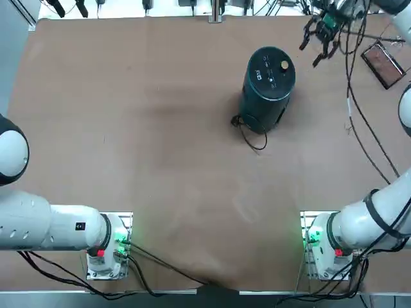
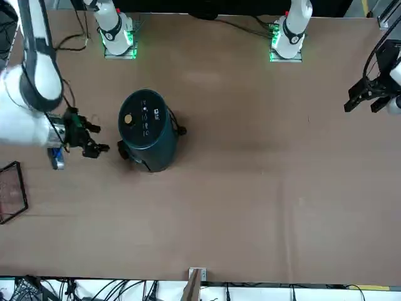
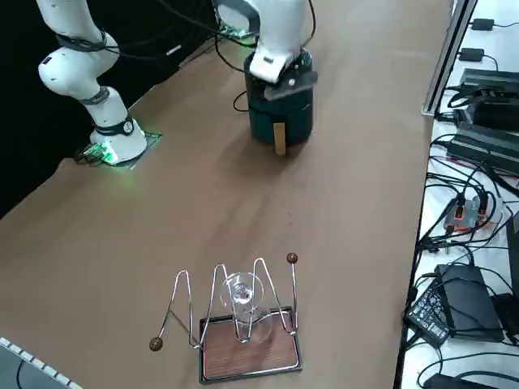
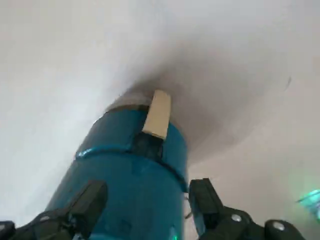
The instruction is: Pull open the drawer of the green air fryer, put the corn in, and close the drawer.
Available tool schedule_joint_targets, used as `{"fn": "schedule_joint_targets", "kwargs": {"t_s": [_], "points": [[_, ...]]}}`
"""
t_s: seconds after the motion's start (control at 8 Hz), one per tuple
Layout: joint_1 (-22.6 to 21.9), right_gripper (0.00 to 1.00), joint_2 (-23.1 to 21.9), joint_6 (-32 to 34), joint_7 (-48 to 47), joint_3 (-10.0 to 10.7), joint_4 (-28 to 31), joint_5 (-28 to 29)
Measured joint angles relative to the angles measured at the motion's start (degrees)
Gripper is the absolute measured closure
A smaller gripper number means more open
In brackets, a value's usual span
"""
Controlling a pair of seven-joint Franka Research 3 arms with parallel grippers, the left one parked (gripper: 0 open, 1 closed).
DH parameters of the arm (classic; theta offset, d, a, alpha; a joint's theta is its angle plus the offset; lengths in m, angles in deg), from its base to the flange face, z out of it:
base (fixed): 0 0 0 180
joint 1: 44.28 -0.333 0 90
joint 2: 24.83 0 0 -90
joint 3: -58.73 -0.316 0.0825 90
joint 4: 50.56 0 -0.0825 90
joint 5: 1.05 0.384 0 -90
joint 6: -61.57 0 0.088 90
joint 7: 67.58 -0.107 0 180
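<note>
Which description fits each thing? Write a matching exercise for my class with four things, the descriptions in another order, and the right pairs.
Things
1. Air fryer
2. Knob
3. Right claw
4. Wire rack

Descriptions
A. Gold, on top of an appliance
B. Open, with its two fingers apart
C. Dark teal-green and rounded
D. Has round brown balls on its wire ends

Right pairs
1-C
2-A
3-B
4-D

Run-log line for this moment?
right gripper: open, empty, near fryer | air fryer: upright | drawer: shut | corn: not visible
</note>
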Motion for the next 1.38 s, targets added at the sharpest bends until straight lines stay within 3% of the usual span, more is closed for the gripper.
{"fn": "schedule_joint_targets", "kwargs": {"t_s": [0.5,1.0,1.38], "points": [[3.0,0.00,-2.2,4.8,24.9,0.1,-7.5,-11.0],[2.7,0.00,-5.2,6.5,29.0,-0.5,-13.4,-16.8],[1.8,0.00,-10.8,8.9,29.0,-1.5,-12.5,-19.6]]}}
